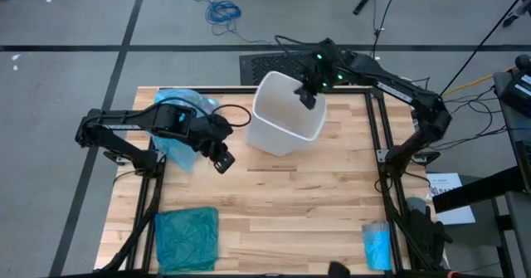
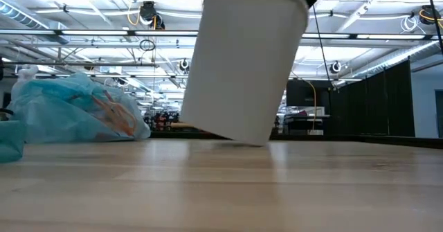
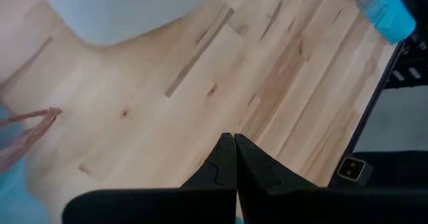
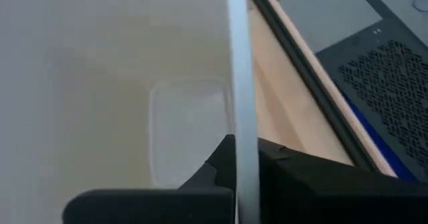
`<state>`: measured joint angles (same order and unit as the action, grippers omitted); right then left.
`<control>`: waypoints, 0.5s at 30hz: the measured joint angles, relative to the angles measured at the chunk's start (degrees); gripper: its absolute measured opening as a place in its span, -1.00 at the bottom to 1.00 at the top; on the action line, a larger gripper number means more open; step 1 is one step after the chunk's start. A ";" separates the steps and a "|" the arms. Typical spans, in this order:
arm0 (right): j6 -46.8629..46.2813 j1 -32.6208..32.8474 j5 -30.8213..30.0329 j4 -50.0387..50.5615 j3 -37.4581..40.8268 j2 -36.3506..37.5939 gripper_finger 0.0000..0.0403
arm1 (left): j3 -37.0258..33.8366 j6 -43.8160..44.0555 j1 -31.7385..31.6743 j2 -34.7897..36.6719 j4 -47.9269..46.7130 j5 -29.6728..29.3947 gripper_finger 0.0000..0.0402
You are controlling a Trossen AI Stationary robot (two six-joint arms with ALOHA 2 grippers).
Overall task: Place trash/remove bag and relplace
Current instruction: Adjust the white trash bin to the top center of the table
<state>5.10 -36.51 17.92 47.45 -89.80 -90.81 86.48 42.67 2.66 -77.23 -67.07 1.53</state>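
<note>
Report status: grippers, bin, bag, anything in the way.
Right gripper shut on white bin rim, bin tilted. Left gripper shut, empty, beside filled light-blue bag. Nothing in the way.

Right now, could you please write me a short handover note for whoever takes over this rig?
Right tool: shut on the far rim of the white bin, one finger inside; the bin is tilted, one base edge off the table.
Left tool: shut, empty, over the table beside the bin.
Filled light-blue bag: out, lying at the table's far left.
Teal bag and blue roll: near edge.
Done: old bag removed. Left: fit a new liner; the bin looks unlined.
</note>
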 joint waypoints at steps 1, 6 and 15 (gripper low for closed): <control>0.03 -0.48 -0.03 1.00 -1.60 -1.73 -1.00 | 0.00 0.07 0.00 0.00 0.31 -0.05 -1.00; 0.62 -1.99 -4.61 8.33 -8.89 -8.52 -1.00 | -0.02 0.11 0.00 0.00 0.66 -0.10 -1.00; 4.09 -3.06 -10.95 11.08 -19.54 -10.77 -1.00 | -0.02 0.09 0.00 0.00 0.66 -0.10 -1.00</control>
<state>9.18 -39.57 6.97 58.53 -109.34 -101.58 86.46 42.76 2.66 -77.23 -66.41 1.43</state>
